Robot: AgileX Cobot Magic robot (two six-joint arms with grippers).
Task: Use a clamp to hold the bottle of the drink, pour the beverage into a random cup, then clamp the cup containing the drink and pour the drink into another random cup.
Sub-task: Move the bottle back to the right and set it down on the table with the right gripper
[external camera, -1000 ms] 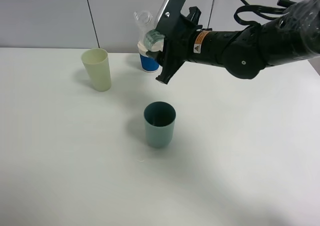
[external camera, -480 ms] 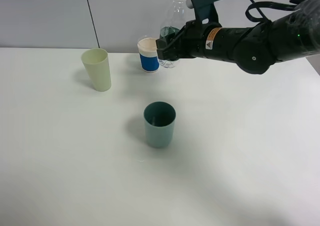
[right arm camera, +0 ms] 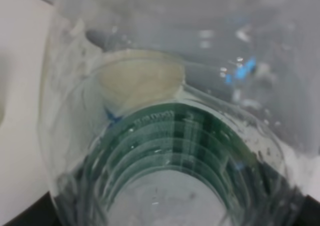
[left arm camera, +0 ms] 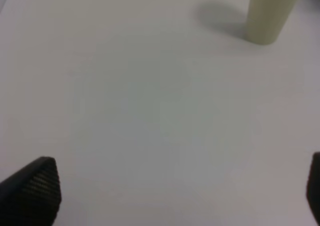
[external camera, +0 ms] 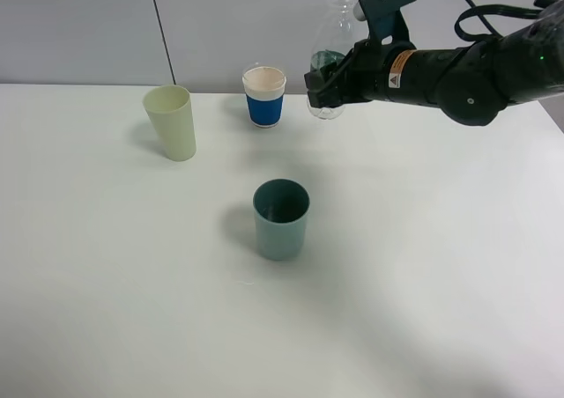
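1. The right hand [external camera: 330,83] is clenched around the small clear ribbed plastic bottle [external camera: 328,35] at its green label, holding it roughly upright.
2. The left hand [left arm camera: 172,191] is released, its fingers spread wide over bare surface. The tall pale yellow-green tapered plastic cup [left arm camera: 270,13] stands well beyond it.
3. The white surface [external camera: 423,275] runs back to a grey panelled wall [external camera: 79,28].
4. The bottle is near the white paper cup with blue sleeve [external camera: 264,97], at the back of the surface. The teal cylindrical plastic cup [external camera: 282,219] stands well apart, nearer the camera.
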